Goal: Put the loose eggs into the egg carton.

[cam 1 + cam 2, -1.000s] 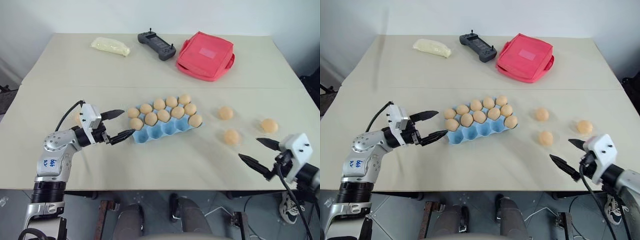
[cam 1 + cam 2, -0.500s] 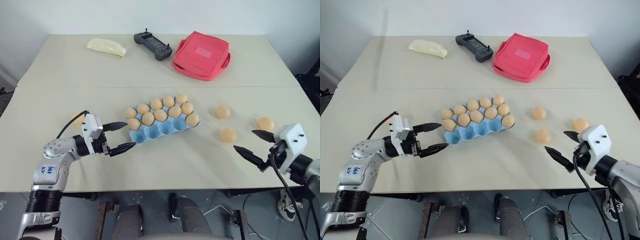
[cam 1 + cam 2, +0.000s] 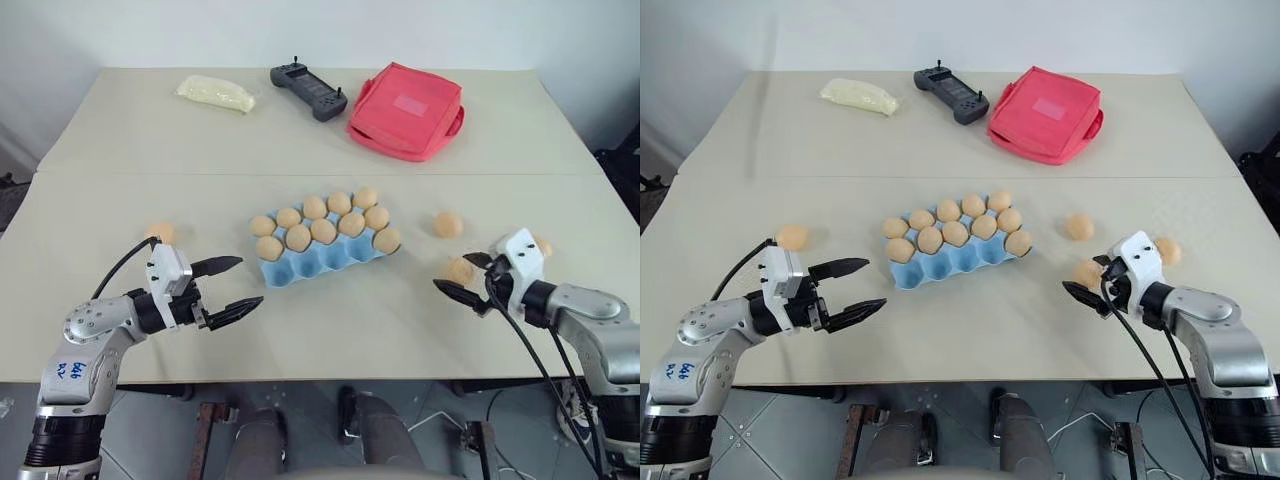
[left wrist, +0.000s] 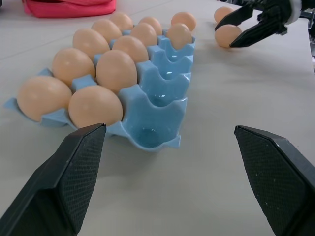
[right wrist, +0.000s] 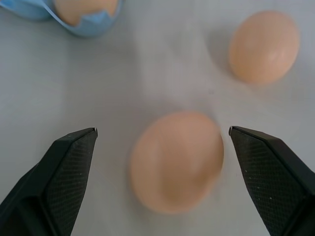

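The loose eggs are smooth, tan-orange ovals. One point(image 5: 176, 161) lies on the table point(image 3: 330, 150) between the spread fingers of the right gripper point(image 3: 464, 277), untouched; its long axis runs roughly along the gripper's reach. Another point(image 3: 448, 224) lies just beyond, a third point(image 3: 160, 233) far left. The egg carton point(image 3: 325, 256), light blue, holds eleven eggs; its near row is empty but for one. The left gripper point(image 3: 228, 288) hangs released beside it.
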Motion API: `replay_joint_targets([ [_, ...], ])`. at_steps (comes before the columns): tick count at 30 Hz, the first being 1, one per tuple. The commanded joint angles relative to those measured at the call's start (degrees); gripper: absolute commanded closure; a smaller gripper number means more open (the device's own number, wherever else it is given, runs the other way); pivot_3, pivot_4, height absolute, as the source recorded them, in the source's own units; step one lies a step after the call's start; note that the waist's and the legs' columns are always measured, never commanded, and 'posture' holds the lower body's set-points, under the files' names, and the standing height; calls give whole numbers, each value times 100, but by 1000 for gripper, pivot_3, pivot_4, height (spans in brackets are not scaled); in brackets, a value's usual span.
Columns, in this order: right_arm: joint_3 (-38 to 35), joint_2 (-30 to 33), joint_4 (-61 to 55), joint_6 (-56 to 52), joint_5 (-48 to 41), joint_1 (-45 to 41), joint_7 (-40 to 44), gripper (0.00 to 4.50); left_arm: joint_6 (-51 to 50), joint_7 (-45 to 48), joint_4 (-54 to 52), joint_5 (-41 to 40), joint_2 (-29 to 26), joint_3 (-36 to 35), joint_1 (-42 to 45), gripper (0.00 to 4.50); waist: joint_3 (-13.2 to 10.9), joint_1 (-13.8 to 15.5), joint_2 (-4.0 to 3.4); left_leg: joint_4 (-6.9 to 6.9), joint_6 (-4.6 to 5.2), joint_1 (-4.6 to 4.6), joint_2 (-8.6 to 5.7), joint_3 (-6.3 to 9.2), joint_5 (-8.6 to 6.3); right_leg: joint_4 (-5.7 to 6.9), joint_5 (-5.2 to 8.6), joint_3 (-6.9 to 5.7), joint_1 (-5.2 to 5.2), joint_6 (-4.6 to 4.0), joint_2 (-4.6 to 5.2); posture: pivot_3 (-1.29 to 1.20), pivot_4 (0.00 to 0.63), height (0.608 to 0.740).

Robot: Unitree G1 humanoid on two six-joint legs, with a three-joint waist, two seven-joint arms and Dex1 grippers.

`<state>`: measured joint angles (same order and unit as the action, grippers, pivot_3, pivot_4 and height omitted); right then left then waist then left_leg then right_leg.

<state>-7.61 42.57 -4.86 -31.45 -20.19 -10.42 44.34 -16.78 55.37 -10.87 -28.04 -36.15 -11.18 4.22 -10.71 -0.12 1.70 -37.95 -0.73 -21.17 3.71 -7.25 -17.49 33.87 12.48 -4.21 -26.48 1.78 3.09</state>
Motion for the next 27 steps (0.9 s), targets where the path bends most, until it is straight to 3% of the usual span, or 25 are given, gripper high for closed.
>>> replay_joint_targets([
  [1,-60,19,-72,-43,-40,-180,6,658,29,-76,-230,-154,-13,-170,-31,0,0,-1,0,0,0,-1,1,0,0,0,0,0,0,0,-1,0,150,740],
  [6,-182,47,-461,-203,-170,-267,-74,2355,84,-78,-123,-155,-20,-191,-11,0,0,1,0,0,-1,-1,1,-1,0,1,0,0,-1,0,0,0,150,740],
  [8,-232,35,-716,-375,-281,-362,-139,2616,124,-85,-56,-143,-3,-207,14,0,0,-1,0,0,-1,-2,2,-1,0,1,0,-1,-2,0,0,0,150,740],
  [17,281,-630,-1435,-1035,-609,-1435,-664,2618,655,-288,367,75,241,-247,83,0,0,-10,0,0,-4,0,11,-7,-2,3,-4,-3,-6,-9,10,0,150,740],
  [27,1410,-1539,-561,-721,-155,-2190,-619,2618,928,-336,380,97,213,-326,-141,0,0,-22,-1,0,4,-3,8,-15,-17,19,-5,-23,-14,-8,31,0,150,740],
])
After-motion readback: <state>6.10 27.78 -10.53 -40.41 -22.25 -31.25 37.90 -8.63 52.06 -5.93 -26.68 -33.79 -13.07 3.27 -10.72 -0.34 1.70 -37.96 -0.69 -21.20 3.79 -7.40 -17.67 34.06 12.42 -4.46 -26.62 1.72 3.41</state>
